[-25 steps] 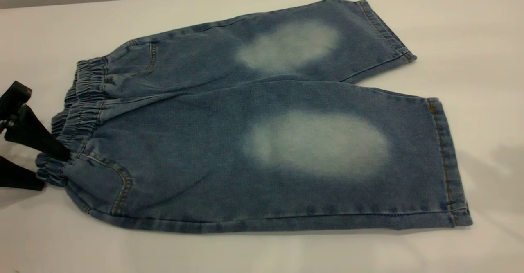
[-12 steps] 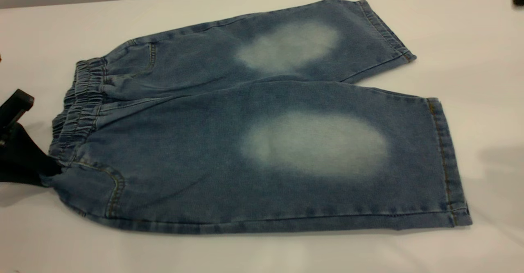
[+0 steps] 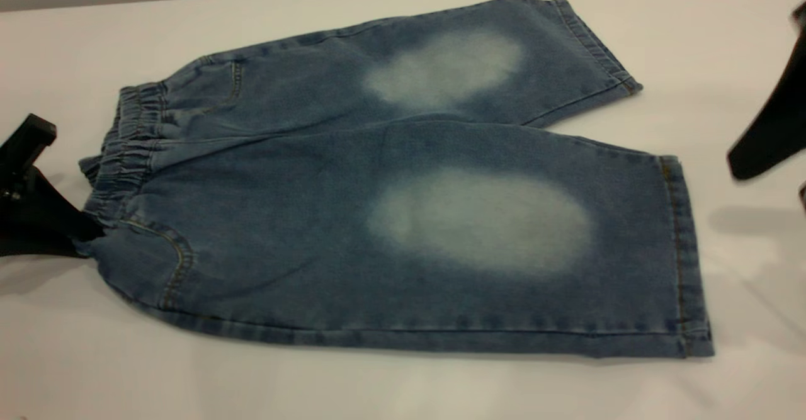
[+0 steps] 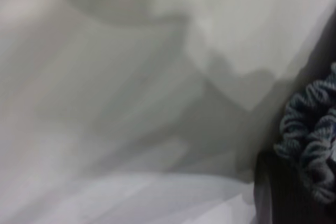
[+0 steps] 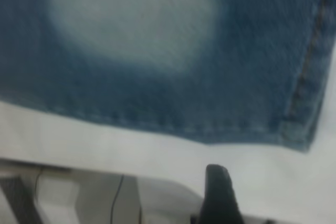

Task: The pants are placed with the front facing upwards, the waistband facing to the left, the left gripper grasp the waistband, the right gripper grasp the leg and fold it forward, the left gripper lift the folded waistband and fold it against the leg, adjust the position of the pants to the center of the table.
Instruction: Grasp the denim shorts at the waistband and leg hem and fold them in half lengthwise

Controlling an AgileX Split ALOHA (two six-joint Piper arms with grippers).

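Two grippers are mine, one on each side of the table [image 3: 403, 388]. The pants [image 3: 390, 218] lie flat on the white top with the front up, so I can see both pale ovals. The stretchy waistband [image 3: 126, 155] points to my left side and the two hems point to my right.

My left gripper [image 3: 85, 237] is at the near corner of the waistband. Its black fingers are closed on the bunched blue cloth there (my left wrist camera shows the crinkled elastic [image 4: 312, 135] pinched right by the dark finger). The cloth bunches up a little where I hold it.

My right gripper [image 3: 771, 136] is up in the air by the right edge of the table, near the hem of the near leg [image 3: 683, 250] but not touching it. Its fingers are part open, though only one dark finger [image 5: 218, 195] shows in my right wrist camera. Above that finger I see the corner of the leg with its stitched hem and one pale oval [image 5: 131, 19].
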